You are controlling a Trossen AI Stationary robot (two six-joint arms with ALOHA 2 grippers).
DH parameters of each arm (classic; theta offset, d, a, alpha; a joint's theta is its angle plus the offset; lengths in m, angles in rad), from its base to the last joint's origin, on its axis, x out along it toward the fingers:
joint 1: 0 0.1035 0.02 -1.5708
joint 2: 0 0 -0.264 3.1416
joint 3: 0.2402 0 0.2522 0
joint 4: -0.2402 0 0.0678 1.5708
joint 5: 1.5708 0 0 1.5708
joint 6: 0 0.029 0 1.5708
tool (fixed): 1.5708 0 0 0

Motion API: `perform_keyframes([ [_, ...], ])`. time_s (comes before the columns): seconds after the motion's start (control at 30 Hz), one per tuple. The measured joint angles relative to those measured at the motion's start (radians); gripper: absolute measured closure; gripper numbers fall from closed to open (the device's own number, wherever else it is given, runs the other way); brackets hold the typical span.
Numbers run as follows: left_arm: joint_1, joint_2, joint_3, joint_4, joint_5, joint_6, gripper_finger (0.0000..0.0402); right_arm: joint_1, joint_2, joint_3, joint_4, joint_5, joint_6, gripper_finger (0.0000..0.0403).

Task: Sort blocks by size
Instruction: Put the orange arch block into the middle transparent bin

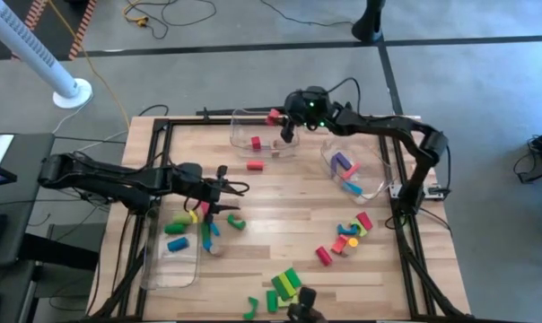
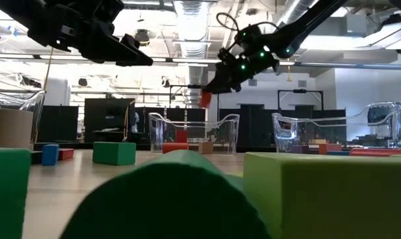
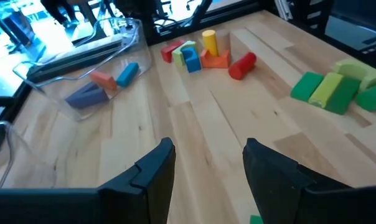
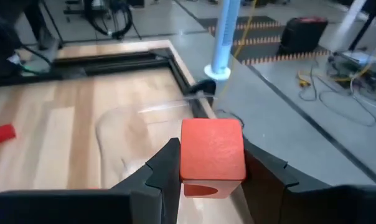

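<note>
Right claw (image 4: 206,177) was clamped on a red cube (image 4: 212,157), held in the air above the clear bin (image 1: 264,135) at the far edge of the tabletop (image 1: 298,206), roughly over its far rim; the low view showed the cube hanging well clear of the bin walls. That bin already had a red piece inside, and another red cylinder (image 1: 255,165) lay just outside it on the wood. Left claw (image 3: 206,168) hovered with its fingers apart and nothing between them, near the bin on the left side (image 1: 172,256) and a loose cluster of blue, green and yellow blocks (image 1: 204,229). More blocks sat apart: a mixed pile (image 1: 347,238) near the right side, a green group (image 1: 284,285) at the near edge, and a few in the right-hand bin (image 1: 354,170). Judgement: step in hand was the drop. Best done by centring the cube over the bin's open interior rather than its rim, lowering closer before release so it wouldn't bounce out, and opening cleanly. Risk: clipping the thin wall or landing on the rim.
</note>
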Motion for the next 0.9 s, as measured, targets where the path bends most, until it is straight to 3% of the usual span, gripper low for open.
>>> perform_keyframes([
  [0.37, -0.022, 0.0, -0.063, 0.114, -0.001, 0.021, 0.0221, -0.034, 0.084, 0.088, -0.261, -0.069, 0.052, 0.0243],
  [0.9, -0.023, 0.001, -0.074, 0.117, -0.001, -0.038, 0.0221, -0.035, 0.083, 0.11, -0.393, -0.069, 0.097, 0.0225],
])
